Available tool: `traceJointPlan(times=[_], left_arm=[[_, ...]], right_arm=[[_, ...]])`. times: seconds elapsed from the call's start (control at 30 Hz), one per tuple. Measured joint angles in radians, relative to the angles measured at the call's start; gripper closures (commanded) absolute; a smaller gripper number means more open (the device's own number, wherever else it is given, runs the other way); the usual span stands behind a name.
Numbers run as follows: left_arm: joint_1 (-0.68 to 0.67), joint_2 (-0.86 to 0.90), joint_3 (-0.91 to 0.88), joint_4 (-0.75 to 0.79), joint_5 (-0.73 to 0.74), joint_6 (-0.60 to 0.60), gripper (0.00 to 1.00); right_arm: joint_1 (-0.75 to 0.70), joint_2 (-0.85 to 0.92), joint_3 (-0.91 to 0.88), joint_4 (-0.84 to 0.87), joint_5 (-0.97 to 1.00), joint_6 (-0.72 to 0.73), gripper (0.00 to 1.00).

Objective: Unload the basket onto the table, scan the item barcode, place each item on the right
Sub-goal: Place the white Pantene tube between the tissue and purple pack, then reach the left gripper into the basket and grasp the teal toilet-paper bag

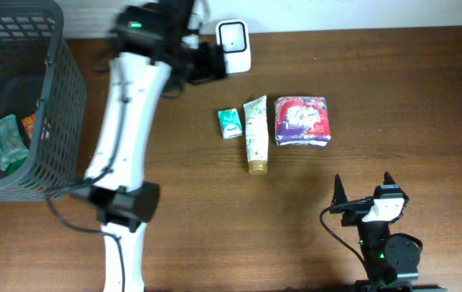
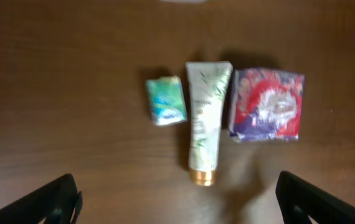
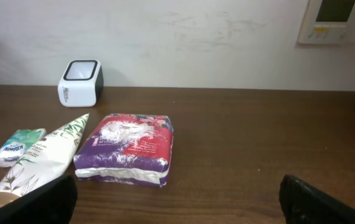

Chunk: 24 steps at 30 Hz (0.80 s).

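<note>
- Items for scanning: three lay in a row mid-table (image 1: 425, 97), none gripped and none at the scanner; which one was due next could not be told.
- Wire basket (image 1: 53, 105): stood at the far left edge, with a green packet (image 1: 8, 142) and something orange inside, well apart from the row.
- Left gripper (image 2: 176, 186): jaws spread wide with nothing between them, hanging above the table just beside the scanner and looking down on the row.
- Barcode scanner (image 1: 234, 45): a white box with a dark window, at the far edge, behind the row.
- Small green tissue pack (image 1: 229, 123): leftmost of the row, just beside the tube.
- Tube (image 1: 255, 134): white with leaf print, in the middle of the row. Its long axis ran from the scanner side toward the robot, gold cap nearest the robot. In the left wrist view the fingers stood to either side of that axis, so a straight descent would likely close across its width.
- Purple-and-red soft pack (image 1: 301, 121): rightmost, lying flat, touching or nearly touching the tube's flat end.
- Right gripper (image 1: 362, 182): jaws wide and empty, low near the front edge. The row lay ahead of it and to its left, and the left arm looked nearer to every item but the soft pack.
</note>
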Motion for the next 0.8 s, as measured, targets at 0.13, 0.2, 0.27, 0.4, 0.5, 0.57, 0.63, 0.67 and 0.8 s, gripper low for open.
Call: traceJointPlan(times=[0.13, 0.2, 0.27, 0.4, 0.5, 0.57, 0.63, 0.67, 0.8], left_arm=[[0.288, -0.208, 0.056, -0.031, -0.021, 0.039, 0.01], [0.441, -0.268, 0.063, -0.030, -0.053, 0.039, 0.01], [0.610, -0.272, 0.063, -0.027, -0.084, 0.039, 0.02], [0.801, -0.235, 0.062, 0.001, -0.164, 0.040, 0.10], [0.853, -0.151, 0.062, -0.007, -0.226, 0.040, 0.11], [0.853, -0.056, 0.060, -0.029, -0.303, 0.040, 0.13], [0.853, 0.012, 0.050, -0.031, -0.389, 0.040, 0.13], [0.853, 0.042, 0.032, -0.030, -0.431, 0.040, 0.15], [0.853, 0.093, -0.127, 0.070, -0.519, 0.115, 0.23]], right_arm=[[0.000, 0.000, 0.000, 0.000, 0.000, 0.000, 0.02], [0.000, 0.000, 0.000, 0.000, 0.000, 0.000, 0.02], [0.000, 0.000, 0.000, 0.000, 0.000, 0.000, 0.01], [0.000, 0.000, 0.000, 0.000, 0.000, 0.000, 0.01], [0.000, 0.000, 0.000, 0.000, 0.000, 0.000, 0.01], [0.000, 0.000, 0.000, 0.000, 0.000, 0.000, 0.01], [0.000, 0.000, 0.000, 0.000, 0.000, 0.000, 0.01], [0.000, 0.000, 0.000, 0.000, 0.000, 0.000, 0.01], [0.000, 0.000, 0.000, 0.000, 0.000, 0.000, 0.02]])
